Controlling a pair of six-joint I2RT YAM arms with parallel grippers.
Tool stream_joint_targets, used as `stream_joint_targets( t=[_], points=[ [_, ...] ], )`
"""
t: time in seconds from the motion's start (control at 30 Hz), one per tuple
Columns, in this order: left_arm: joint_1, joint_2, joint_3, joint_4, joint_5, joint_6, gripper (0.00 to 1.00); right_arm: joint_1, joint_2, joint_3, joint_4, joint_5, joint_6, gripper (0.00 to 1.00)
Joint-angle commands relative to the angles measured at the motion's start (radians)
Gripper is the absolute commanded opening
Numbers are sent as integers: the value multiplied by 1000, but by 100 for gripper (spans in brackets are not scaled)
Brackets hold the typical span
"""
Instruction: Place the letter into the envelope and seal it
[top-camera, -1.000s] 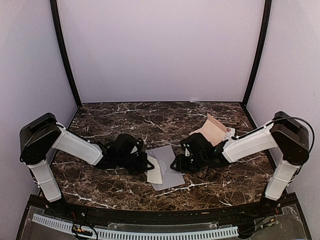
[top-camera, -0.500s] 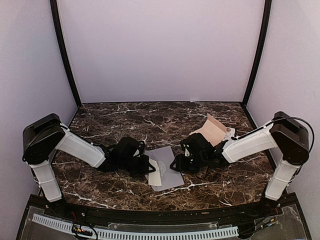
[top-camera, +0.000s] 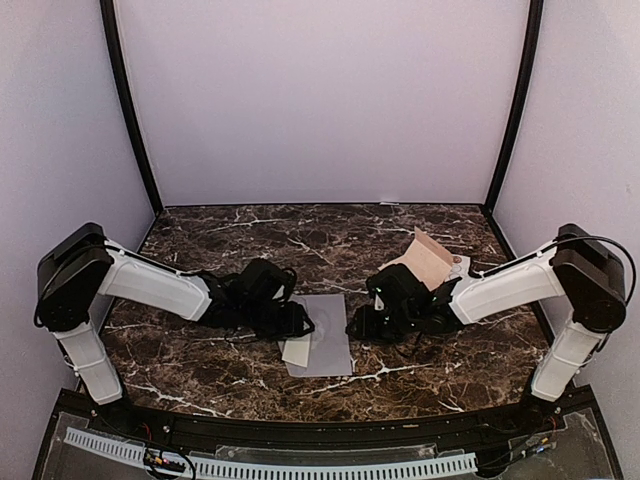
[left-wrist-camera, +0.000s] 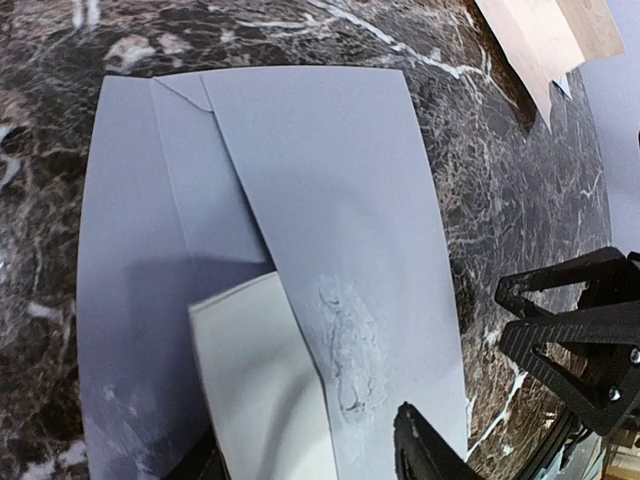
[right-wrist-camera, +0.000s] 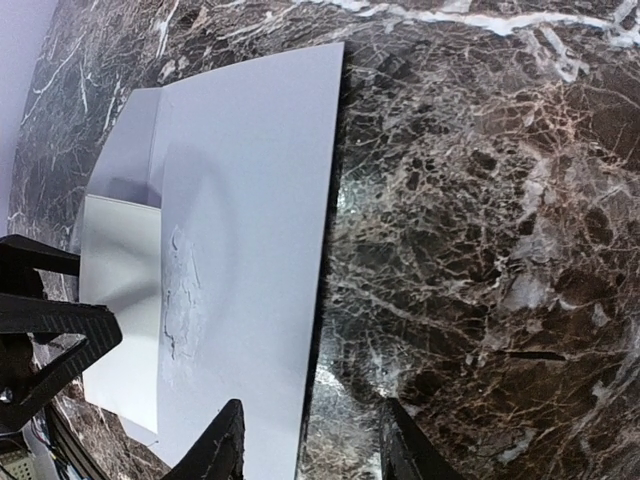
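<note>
We see, mid-frame, the left hand (left-wrist-camera: 310, 455) spread over the white letter (left-wrist-camera: 260, 390) poking from the envelope (left-wrist-camera: 330, 180); the right hand (right-wrist-camera: 312, 440) is spread at its edge.

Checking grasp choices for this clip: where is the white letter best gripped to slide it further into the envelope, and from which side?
Probably by its bare end, the only part of the letter that shows outside the envelope. It lies flat and that end points to the left arm's side, so the left hand should come in low from there, pinching the free edge.
</note>
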Motion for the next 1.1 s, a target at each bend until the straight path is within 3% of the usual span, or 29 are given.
stream_joint_targets(
  t=[0.0, 0.17, 0.33, 0.53, 1.07],
  points=[
    [-3, -82, 25, -172, -67, 78, 54, 13, -38, 12, -16, 20, -18, 43],
    [-3, -144, 18, -241, -78, 90, 65, 13, -58, 4, -19, 7, -18, 43],
    [-4, -179, 2, -259, -54, 85, 66, 17, -77, -8, -10, -63, -12, 45],
    [-4, -191, -43, -238, -18, 53, 46, 30, -71, -35, 11, -83, 11, 45],
    [-4, -139, -81, -198, -2, 43, 31, 41, -17, -40, 49, -102, 31, 42]
  ],
)
